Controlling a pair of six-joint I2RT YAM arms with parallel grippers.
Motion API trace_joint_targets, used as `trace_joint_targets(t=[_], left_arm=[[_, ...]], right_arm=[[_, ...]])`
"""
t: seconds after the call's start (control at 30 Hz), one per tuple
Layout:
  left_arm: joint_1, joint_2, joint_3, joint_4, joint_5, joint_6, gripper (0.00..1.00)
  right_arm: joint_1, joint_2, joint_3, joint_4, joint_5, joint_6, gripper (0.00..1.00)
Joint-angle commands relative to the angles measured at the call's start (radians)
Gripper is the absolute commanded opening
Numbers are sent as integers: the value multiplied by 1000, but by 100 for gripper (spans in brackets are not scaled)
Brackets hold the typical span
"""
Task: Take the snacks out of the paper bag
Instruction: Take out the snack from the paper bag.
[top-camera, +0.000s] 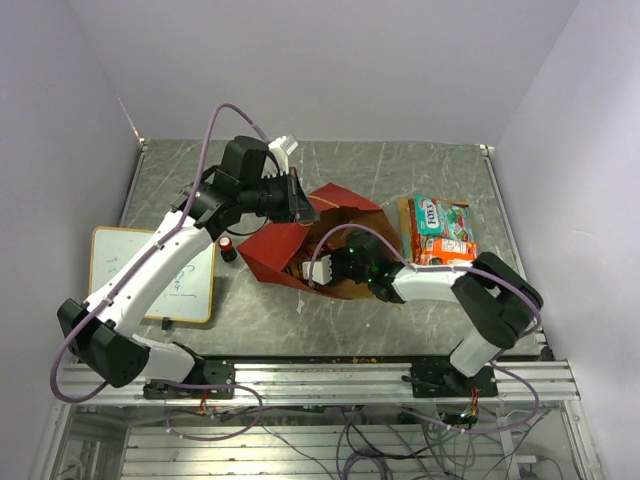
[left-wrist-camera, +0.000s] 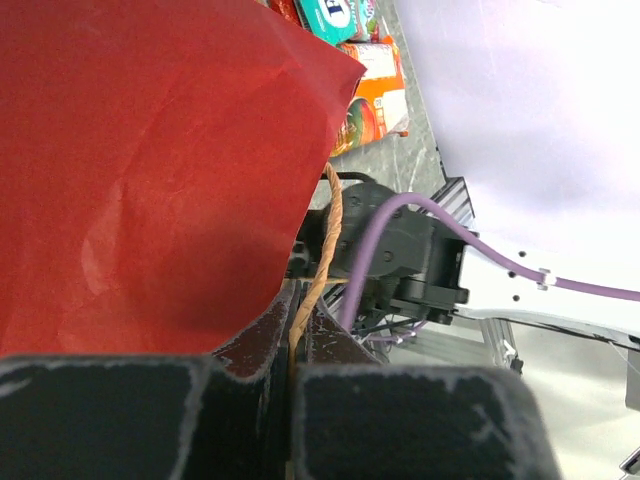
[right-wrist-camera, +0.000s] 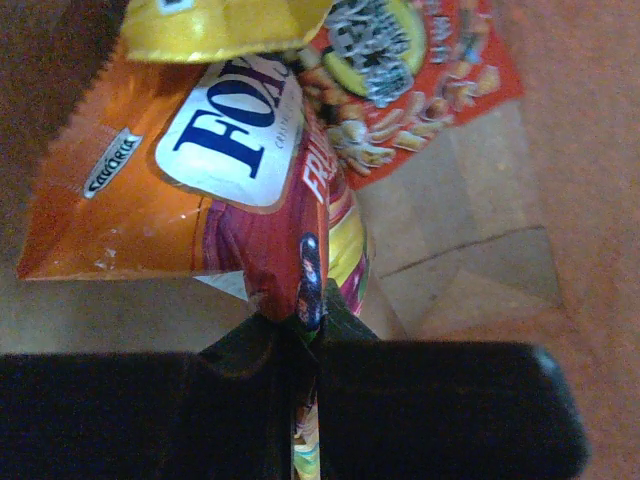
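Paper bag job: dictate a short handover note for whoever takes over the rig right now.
Left gripper: shut on the cord handle of the paper bag, at its mouth.
Right gripper: inside the bag, shut on the corner of the orange Fox's packet.
Done: a pile of packets lies out on the table, right of the bag.
Left: lift out the held packet, then the yellow packet and red packet lying in the bag.
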Motion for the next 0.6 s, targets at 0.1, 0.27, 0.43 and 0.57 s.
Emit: trace_joint_targets(t=[0.1,0.27,0.43,0.57], left_arm=[[-3,-31,-24,1,-77,1,7],[2,-6,-15,19,-92,17,7],[13,54,27,11,-83,30,7],[29,98,59,-3,-68,44,7]], right_arm=[[0,-241,-30,-124,-90,140,0],[-1,-419,-39,-325,-120,185,0],[-1,-606,16,-580,-110,242,0],[0,-736,87,-753,-50,294,0]])
